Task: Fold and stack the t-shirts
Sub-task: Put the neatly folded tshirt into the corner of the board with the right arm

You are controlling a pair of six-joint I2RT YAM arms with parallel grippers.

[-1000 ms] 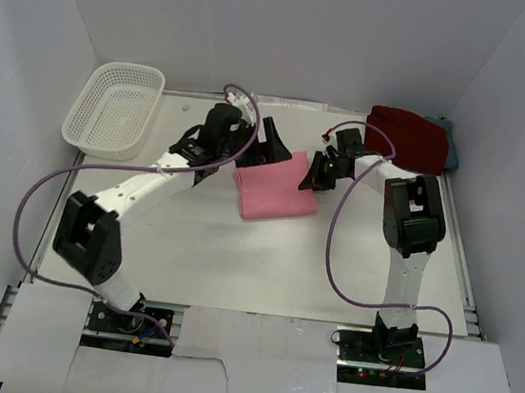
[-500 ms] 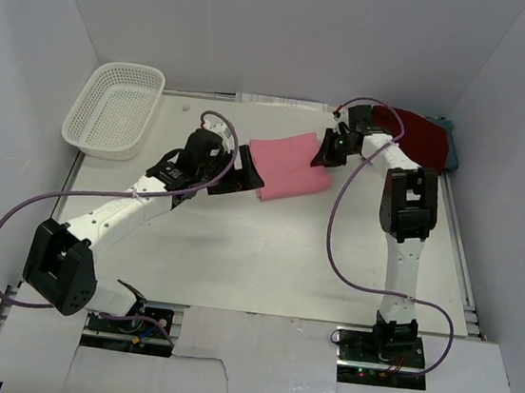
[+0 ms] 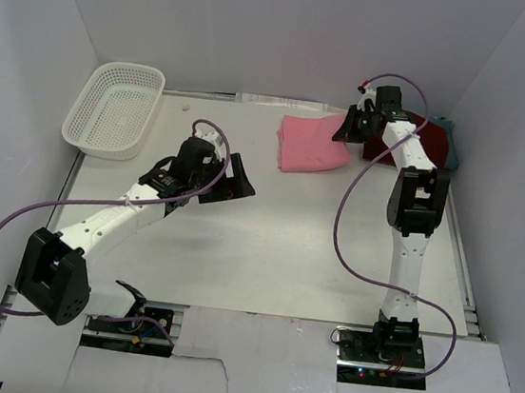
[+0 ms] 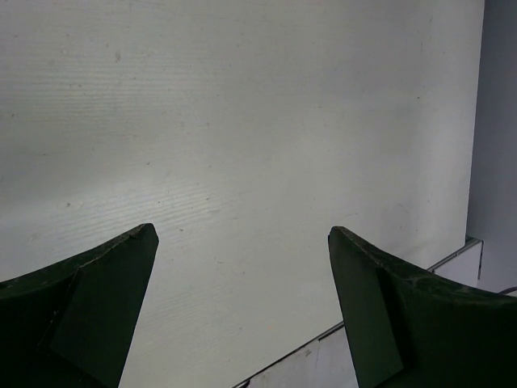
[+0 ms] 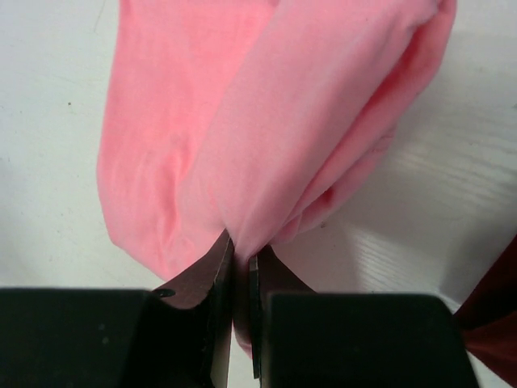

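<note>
Right gripper (image 5: 241,250), jaws closed on a folded edge of the pink t-shirt (image 3: 309,145), which lies at the table's (image 3: 284,257) one o'clock beside the dark red t-shirt (image 5: 493,339); light, limp cloth, likely best pinched through all layers.

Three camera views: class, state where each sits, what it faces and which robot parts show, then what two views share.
Top external: above, behind the bases, looking down at the table; both arms whole, left gripper, right gripper.
Left wrist: on the left arm, facing the table; its open fingers.
Right wrist: on the right arm, facing the pink t-shirt; its fingers pinching it.
Shared: top external and right wrist show the pink t-shirt.
</note>
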